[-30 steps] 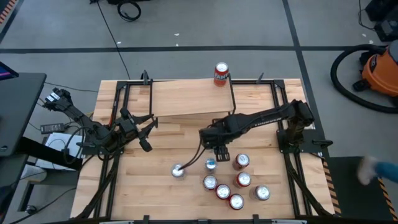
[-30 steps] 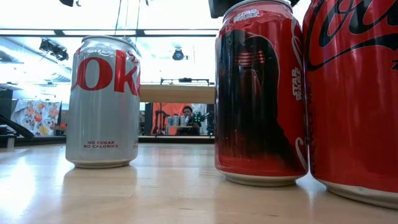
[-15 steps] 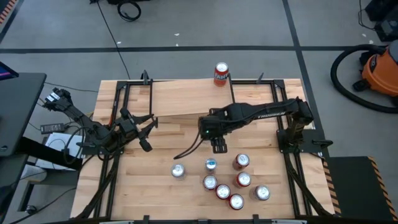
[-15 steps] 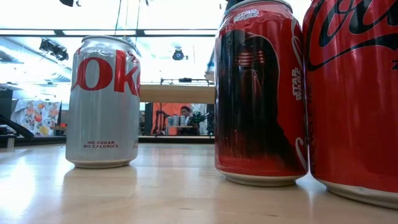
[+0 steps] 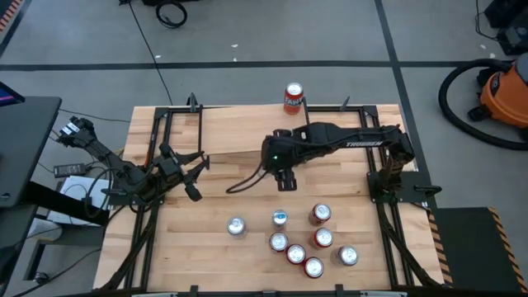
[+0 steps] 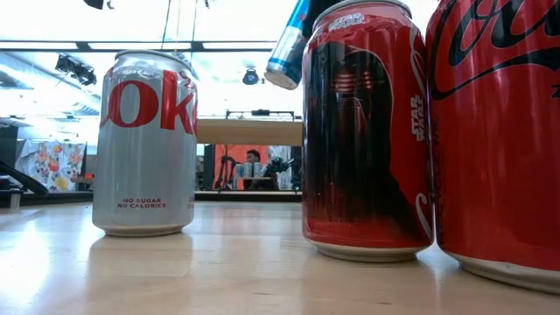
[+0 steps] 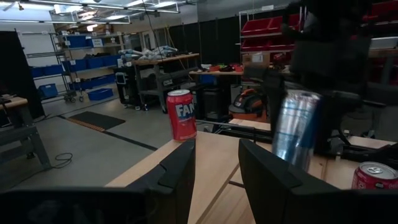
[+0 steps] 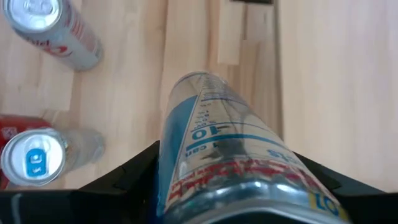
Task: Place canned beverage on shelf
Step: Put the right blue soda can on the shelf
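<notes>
The right hand (image 5: 283, 176) pinches a slim silver-blue can (image 8: 214, 155) above the tabletop (image 5: 214, 239), beside the shelf (image 5: 247, 132) — carry it level, set it upright gently. The left hand (image 5: 188, 169) waits, slightly spread.

The right gripper (image 5: 281, 176) holds a slim can (image 8: 217, 155); the shelf (image 5: 247, 132) beyond is bare except an orange can (image 5: 293, 97) at its far edge.
</notes>
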